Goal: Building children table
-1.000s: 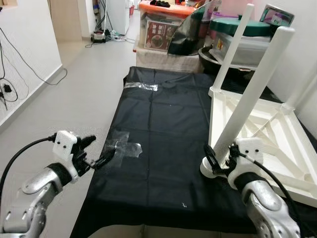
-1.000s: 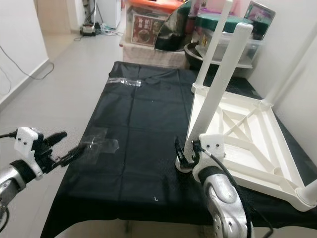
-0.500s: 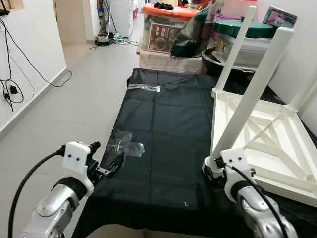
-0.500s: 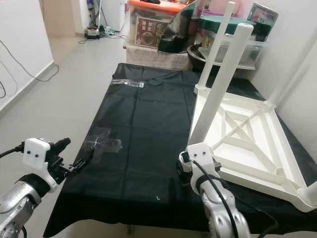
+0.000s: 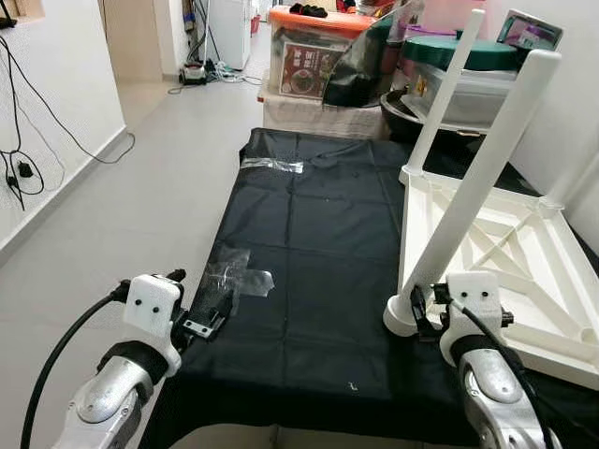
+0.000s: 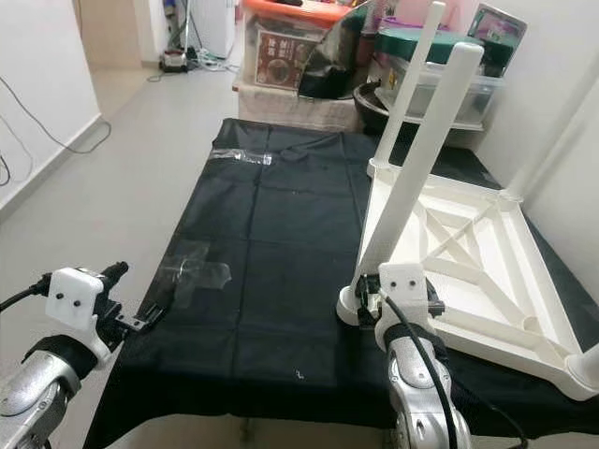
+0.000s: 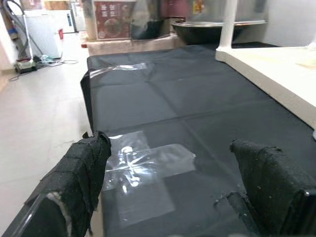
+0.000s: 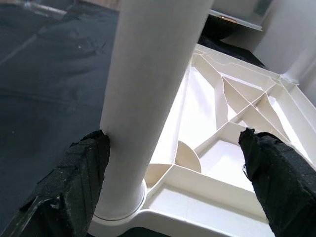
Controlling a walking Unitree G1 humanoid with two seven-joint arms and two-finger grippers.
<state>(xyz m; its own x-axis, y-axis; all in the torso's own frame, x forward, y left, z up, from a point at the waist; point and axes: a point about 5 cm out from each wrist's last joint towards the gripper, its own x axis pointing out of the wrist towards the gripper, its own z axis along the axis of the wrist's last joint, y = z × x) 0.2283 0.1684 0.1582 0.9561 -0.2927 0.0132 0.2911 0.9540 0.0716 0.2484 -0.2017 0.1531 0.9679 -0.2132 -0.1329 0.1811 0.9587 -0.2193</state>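
A white children's table (image 5: 510, 248) lies upside down on a black cloth (image 5: 309, 234), its ribbed underside facing up. A near leg (image 5: 477, 187) and a far leg (image 5: 445, 94) stand up from it. My right gripper (image 8: 173, 182) is open at the base of the near leg. One finger (image 8: 74, 182) touches the leg's side, and the other (image 8: 279, 173) hangs over the underside. My left gripper (image 7: 168, 197) is open and empty, low over the cloth's left edge, beside a patch of clear tape (image 7: 143, 160).
Storage boxes (image 5: 314, 51), a dark bowl (image 5: 407, 108) and a teal-lidded bin (image 5: 468, 70) crowd the far end of the cloth. A white wall (image 5: 580, 112) runs along the right. Bare floor (image 5: 140, 187) lies to the left, with cables (image 5: 19, 168) at the wall.
My left gripper has drawn back to the cloth's left edge. My right wrist has shifted a little right at the leg's base. The head camera has moved slightly.
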